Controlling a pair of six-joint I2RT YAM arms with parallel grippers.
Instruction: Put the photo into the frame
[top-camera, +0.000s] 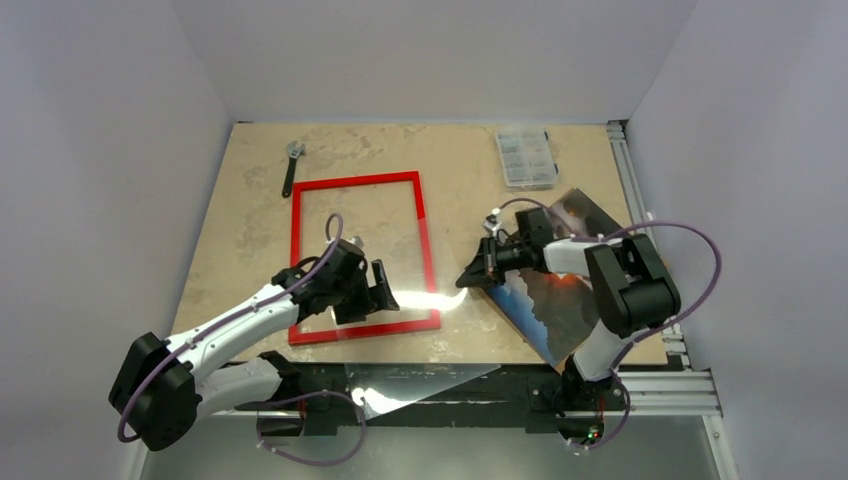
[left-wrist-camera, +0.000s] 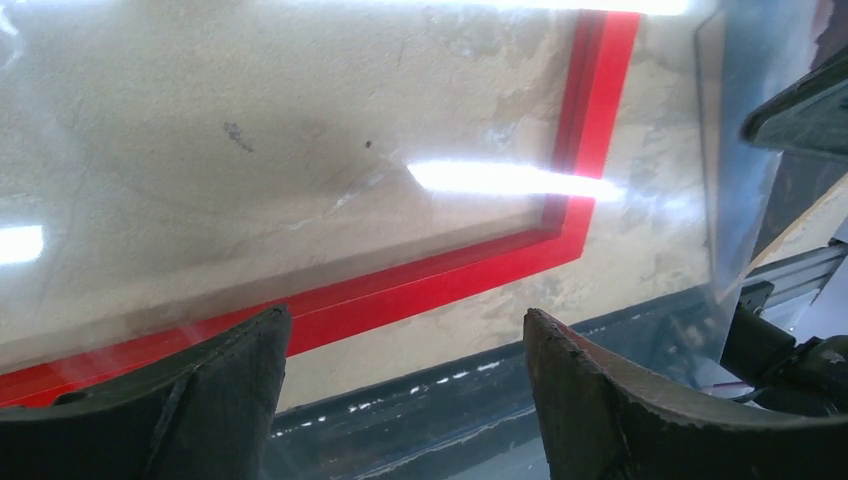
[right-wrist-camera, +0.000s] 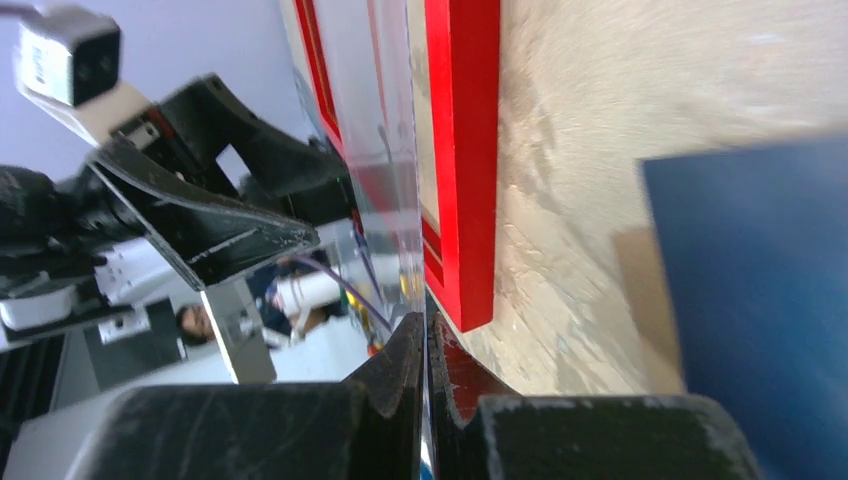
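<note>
Table: marbled beige table (top-camera: 240, 210), white walls.
Photo: the photo (top-camera: 545, 305) looks thin, slick and bendy; best pinched at a corner.
Left hand: left hand (left-wrist-camera: 405, 325) open above the frame (top-camera: 360, 182).
Right hand: right hand (right-wrist-camera: 427, 345) closed on a clear pane (right-wrist-camera: 390, 150).

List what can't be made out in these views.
- Glossy sunset photo: top view, the right arm covers its middle.
- Clear plastic parts box: top view, contents too small to tell.
- Transparent sheet pinched in the right hand: full outline lost in glare and reflections, every view.
- Left hand: left wrist view, unclear whether it touches the sheet.
</note>
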